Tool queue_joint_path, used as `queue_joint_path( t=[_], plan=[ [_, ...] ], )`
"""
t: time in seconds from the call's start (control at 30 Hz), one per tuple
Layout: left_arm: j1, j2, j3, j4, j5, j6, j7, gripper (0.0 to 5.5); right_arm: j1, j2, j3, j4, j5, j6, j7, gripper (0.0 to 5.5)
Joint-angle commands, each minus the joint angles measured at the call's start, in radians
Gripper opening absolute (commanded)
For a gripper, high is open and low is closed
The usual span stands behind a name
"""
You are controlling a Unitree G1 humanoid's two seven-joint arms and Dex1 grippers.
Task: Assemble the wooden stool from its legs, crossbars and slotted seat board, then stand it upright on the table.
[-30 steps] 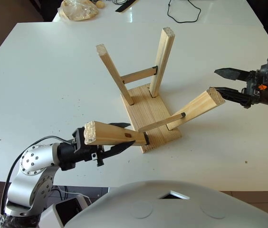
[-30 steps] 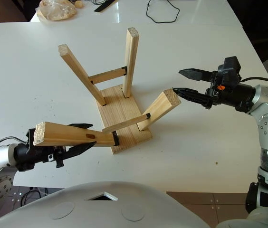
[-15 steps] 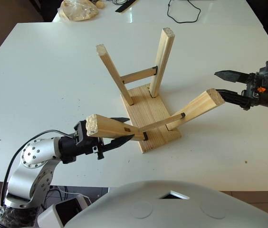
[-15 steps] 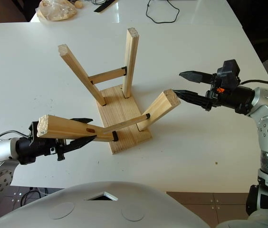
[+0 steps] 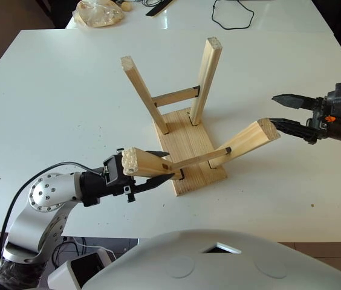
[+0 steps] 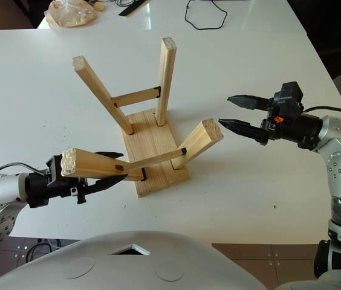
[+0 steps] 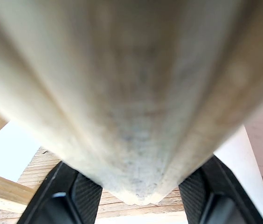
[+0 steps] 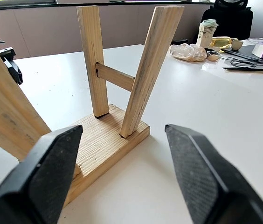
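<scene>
Left gripper (image 6: pixel 121 167): closed on pale square wooden leg (image 5: pixel 143 162) — we judge it stiff, light.
Right gripper (image 5: pixel 274 109): gaping, empty, 3 o'clock.
Grip: mid-leg.

Bright even daylight, blurred close-up leg (image 7: pixel 131 93).

The right gripper (image 8: pixel 123 133), its black fingers spread wide, faces a pale grooved wooden seat board (image 8: pixel 99 144) lying on the white table (image 8: pixel 224 116). Two square wooden legs (image 8: pixel 94 60) stand at the board's far end, joined by a short wooden crossbar (image 8: pixel 115 77). A third leg (image 8: pixel 5 112) slants up from its near end.
</scene>
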State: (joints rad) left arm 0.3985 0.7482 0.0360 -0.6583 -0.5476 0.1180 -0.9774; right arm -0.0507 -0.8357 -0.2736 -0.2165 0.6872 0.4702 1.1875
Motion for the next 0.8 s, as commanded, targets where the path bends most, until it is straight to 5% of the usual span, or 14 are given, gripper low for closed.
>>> queue_joint_path(
  t=[0.03, 0.8],
  plan=[
    [0.014, 0.057, -0.02, 0.049, 0.094, 0.085, 0.032, 2.05, 0.014, 0.0, 0.005, -0.016, -0.013, -0.01, -0.007, 3.27],
    [-0.033, 0.085, -0.12, 0.039, 0.199, 0.122, 0.141, 2.05, -0.04, 0.069, -0.015, -0.108, 0.036, 0.017, -0.167, 3.27]
  ],
)
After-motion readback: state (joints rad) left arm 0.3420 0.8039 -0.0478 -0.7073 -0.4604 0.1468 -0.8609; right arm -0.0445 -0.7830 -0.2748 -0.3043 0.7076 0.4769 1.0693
